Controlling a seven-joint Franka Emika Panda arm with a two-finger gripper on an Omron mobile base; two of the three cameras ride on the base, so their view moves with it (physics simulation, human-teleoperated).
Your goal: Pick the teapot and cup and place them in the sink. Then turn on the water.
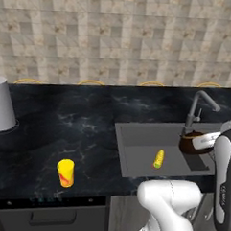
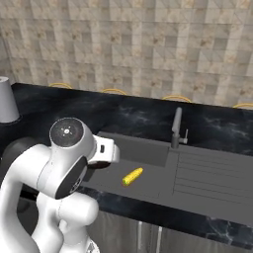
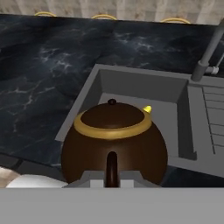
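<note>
While held, squat brown teapot (image 3: 114, 144), gold-banded lid

Beige tile wall (image 1: 121, 36), blk marble counter (image 1: 64, 124).

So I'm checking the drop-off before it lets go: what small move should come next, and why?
Probably carry the teapot a little further over the sink basin and lower it before opening. The gripper is shut on its handle, and the hand view shows the pot near the basin's front edge, above the floor where a knobbly yellow item lies.
</note>
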